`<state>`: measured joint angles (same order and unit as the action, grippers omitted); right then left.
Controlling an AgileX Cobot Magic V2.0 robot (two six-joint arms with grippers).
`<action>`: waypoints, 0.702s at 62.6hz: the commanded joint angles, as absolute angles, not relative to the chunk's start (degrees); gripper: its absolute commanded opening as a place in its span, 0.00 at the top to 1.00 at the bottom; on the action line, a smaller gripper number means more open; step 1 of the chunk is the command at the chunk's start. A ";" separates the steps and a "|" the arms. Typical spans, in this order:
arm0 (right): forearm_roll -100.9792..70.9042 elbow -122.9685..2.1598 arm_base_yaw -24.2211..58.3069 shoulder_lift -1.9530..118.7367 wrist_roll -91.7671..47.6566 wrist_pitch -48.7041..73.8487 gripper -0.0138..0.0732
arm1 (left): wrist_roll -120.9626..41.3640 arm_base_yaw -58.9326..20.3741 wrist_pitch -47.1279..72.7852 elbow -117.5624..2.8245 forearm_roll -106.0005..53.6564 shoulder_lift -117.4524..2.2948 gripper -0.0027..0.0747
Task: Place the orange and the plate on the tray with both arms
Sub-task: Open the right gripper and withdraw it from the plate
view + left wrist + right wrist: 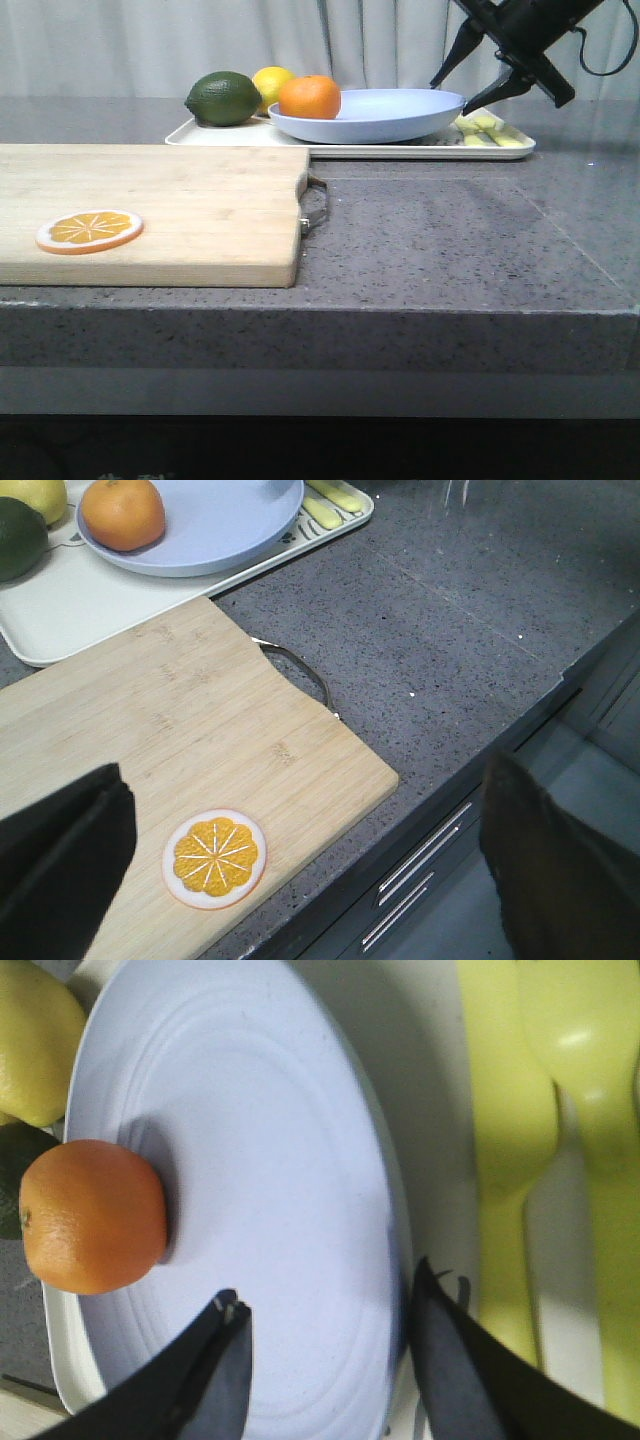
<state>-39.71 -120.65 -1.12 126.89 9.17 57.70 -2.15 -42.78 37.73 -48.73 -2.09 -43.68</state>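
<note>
Orange [310, 97] sits on the lavender plate [400, 118], and the plate rests on the cream tray [350, 150], so the job looks done. From the left wrist, the left gripper [300, 870] hangs released over the cutting board [200, 750]. From the right wrist, the right gripper [325, 1360] is about half open over the plate rim, holding nothing.
</note>
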 commanded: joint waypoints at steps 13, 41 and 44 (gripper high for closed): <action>-21.98 -122.75 -1.04 111.83 3.61 59.27 0.39 | -1.72 -42.62 31.72 -50.29 -2.32 -43.38 0.09; -11.08 -103.50 4.43 84.28 -2.37 54.89 0.39 | -1.72 -42.62 31.72 -50.29 -2.32 -43.38 0.09; -11.08 -99.21 5.02 81.05 -2.84 53.08 0.39 | -1.72 -42.62 31.72 -50.29 -2.32 -43.38 0.10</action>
